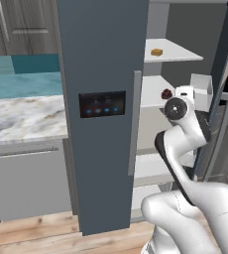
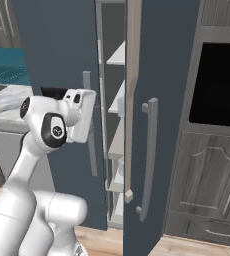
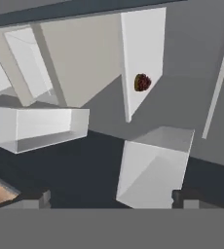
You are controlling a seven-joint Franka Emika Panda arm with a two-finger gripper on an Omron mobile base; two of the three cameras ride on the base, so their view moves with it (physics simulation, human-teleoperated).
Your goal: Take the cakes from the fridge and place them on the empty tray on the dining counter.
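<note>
A: gripper (image 3: 111, 197) has its tips spread wide with nothing between them; it sits at the mouth of the open fridge (image 1: 101, 59), rolled over so the shelves run vertical in the hand view.

B: risks?

A: clear bins (image 3: 153, 165) lie just ahead of the tips; a straight push likely clips one; the open door (image 2: 159, 100) crowds the arm's right side.

B: cakes?

A: dark red-brown cake (image 1: 166, 93) on the middle shelf, near its front edge; easy to knock off; yellow-orange cake (image 1: 157, 52) on the shelf above, about as near the front.

B: surroundings?

A: marbled counter (image 1: 22, 116) left of the fridge; dark oven (image 2: 219, 85) beyond the door.
</note>
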